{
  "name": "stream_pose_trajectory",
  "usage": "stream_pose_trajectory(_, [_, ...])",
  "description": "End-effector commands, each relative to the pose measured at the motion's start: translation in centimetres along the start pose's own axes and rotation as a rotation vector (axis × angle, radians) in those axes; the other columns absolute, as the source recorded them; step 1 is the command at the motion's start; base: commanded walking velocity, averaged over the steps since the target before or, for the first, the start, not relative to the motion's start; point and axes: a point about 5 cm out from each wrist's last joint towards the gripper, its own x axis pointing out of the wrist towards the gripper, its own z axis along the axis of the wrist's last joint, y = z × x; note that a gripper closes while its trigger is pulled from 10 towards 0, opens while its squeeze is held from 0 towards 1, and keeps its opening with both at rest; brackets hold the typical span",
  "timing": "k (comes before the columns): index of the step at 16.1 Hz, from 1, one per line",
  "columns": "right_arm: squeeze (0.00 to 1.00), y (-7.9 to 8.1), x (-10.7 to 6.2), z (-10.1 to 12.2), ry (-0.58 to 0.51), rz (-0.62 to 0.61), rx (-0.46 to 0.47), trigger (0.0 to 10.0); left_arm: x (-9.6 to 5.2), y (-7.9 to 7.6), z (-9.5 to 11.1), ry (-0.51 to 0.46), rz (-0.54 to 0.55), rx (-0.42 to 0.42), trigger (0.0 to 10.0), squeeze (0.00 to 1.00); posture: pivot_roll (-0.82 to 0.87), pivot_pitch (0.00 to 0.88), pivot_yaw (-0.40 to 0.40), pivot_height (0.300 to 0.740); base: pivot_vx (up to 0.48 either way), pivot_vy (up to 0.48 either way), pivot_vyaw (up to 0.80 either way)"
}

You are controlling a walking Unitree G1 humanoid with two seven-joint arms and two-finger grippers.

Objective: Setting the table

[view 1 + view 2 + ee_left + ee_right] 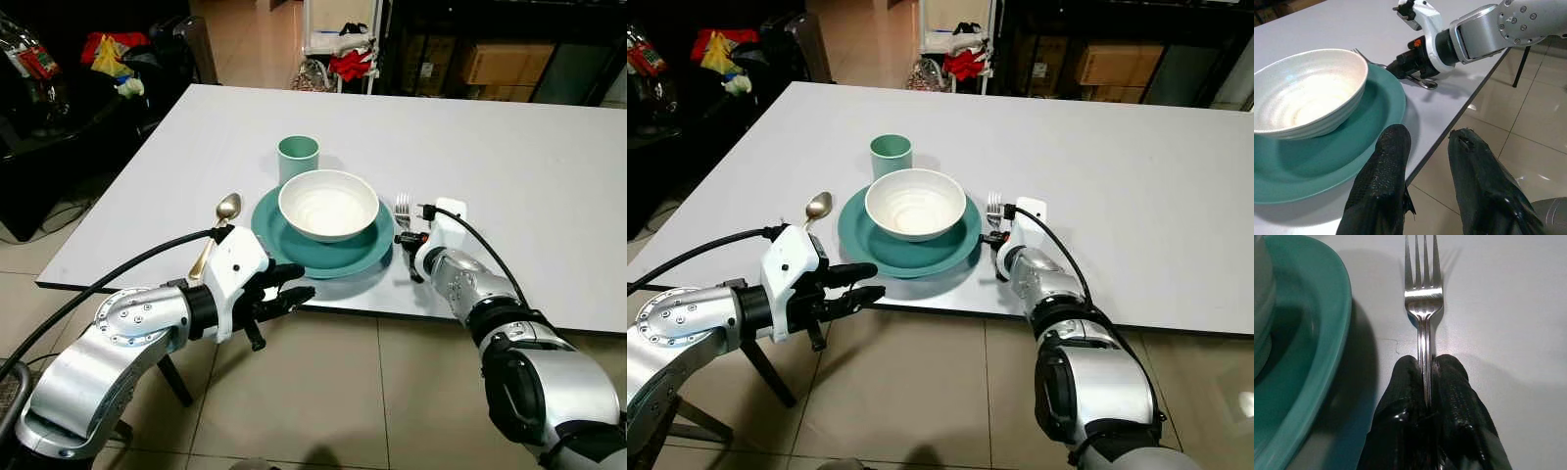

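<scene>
Nearest us, at about seven o'clock from the plate, our left gripper [284, 299] hangs just off the table's near edge with its two black fingers [1382, 186] apart and nothing between them. At four o'clock, our right gripper [1426, 382] rests low over the white table [529, 166], its fingers pressed together on the handle of the fork [1422, 303]. The fork lies flat just beside the teal plate [284, 245], at its three o'clock. Its long axis runs near to far and its tines point away from us, toward twelve. A white bowl [328, 204] sits on the plate. A gold spoon [217, 223] lies at nine o'clock, bowl end far. A teal cup [298, 157] stands at eleven o'clock.
</scene>
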Motion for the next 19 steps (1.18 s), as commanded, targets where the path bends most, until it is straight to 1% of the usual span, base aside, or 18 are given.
stream_pose_trajectory(1, [0.00, 0.1, 0.0, -1.3, 0.064, -0.010, 0.006, 10.0, 0.0, -0.2, -0.1, 0.006, -0.006, -0.002, 10.0, 0.00, 0.12, 0.023, 0.003, 0.740, 0.000, 0.000, 0.00])
stream_pose_trajectory(2, [0.13, 0.2, 0.1, -1.3, 0.064, -0.006, 0.010, 10.0, 0.0, -0.2, -0.1, 0.006, -0.006, -0.003, 10.0, 0.00, 0.12, 0.023, 0.003, 0.740, 0.000, 0.000, 0.00])
stream_pose_trajectory(3, [0.87, 0.4, 0.1, -1.2, 0.061, -0.003, 0.012, 10.0, 0.0, -0.2, 0.0, 0.004, -0.005, -0.003, 10.0, 0.00, 0.12, 0.022, 0.002, 0.740, 0.000, 0.000, 0.00])
stream_pose_trajectory(4, [1.00, 0.5, 0.1, -1.0, 0.053, -0.002, 0.008, 10.0, 0.0, -0.2, -0.1, 0.002, -0.003, -0.004, 10.0, 0.00, 0.12, 0.016, 0.001, 0.740, 0.000, 0.000, 0.00])
stream_pose_trajectory(9, [1.00, 0.9, 0.1, 0.1, 0.004, 0.018, 0.016, 10.0, 0.0, 0.3, 0.2, -0.025, 0.018, 0.000, 10.0, 0.00, 0.11, 0.000, -0.001, 0.740, 0.000, 0.000, 0.00])
stream_pose_trajectory(12, [1.00, 1.1, -0.4, 2.1, -0.075, 0.035, -0.001, 10.0, 0.0, 1.1, 0.5, -0.064, 0.063, -0.028, 10.0, 0.00, 0.09, 0.000, -0.004, 0.740, 0.000, 0.000, 0.00])
stream_pose_trajectory(13, [1.00, 1.2, -1.8, 3.3, -0.142, 0.042, -0.038, 10.0, -0.1, 1.3, 0.7, -0.094, 0.093, -0.059, 10.0, 0.00, 0.08, 0.000, -0.011, 0.740, 0.000, 0.000, 0.00])
stream_pose_trajectory(14, [1.00, 1.2, -3.1, 3.8, -0.187, 0.041, -0.061, 10.0, 0.0, 1.4, 0.8, -0.109, 0.112, -0.077, 10.0, 0.00, 0.08, 0.000, -0.013, 0.740, 0.000, 0.000, 0.00])
stream_pose_trajectory(15, [1.00, 1.2, -5.4, 3.8, -0.228, 0.031, -0.084, 10.0, 0.2, 1.7, 0.7, -0.120, 0.155, -0.103, 10.0, 0.00, 0.07, 0.000, -0.005, 0.740, 0.000, 0.000, 0.00])
stream_pose_trajectory(16, [1.00, 0.8, -7.3, 3.3, -0.246, 0.006, -0.101, 10.0, 0.3, 1.9, 0.5, -0.130, 0.213, -0.108, 10.0, 0.00, 0.06, 0.000, 0.001, 0.740, 0.000, 0.000, 0.00])
stream_pose_trajectory(17, [1.00, 0.6, -9.0, 2.7, -0.270, -0.006, -0.125, 10.0, 0.3, 2.4, 0.4, -0.147, 0.304, -0.100, 10.0, 0.00, 0.05, 0.000, 0.013, 0.740, 0.000, 0.000, 0.00])
stream_pose_trajectory(18, [1.00, 0.7, -9.6, 2.5, -0.275, -0.008, -0.135, 10.0, 0.3, 2.6, 0.3, -0.152, 0.334, -0.099, 10.0, 0.00, 0.04, 0.000, 0.014, 0.740, 0.000, 0.000, 0.00])
stream_pose_trajectory(19, [0.98, 0.9, -11.4, 2.1, -0.340, -0.014, -0.130, 10.0, 0.1, 3.3, 0.3, -0.180, 0.453, -0.148, 10.0, 0.00, 0.03, 0.000, 0.019, 0.740, 0.000, 0.000, 0.00])
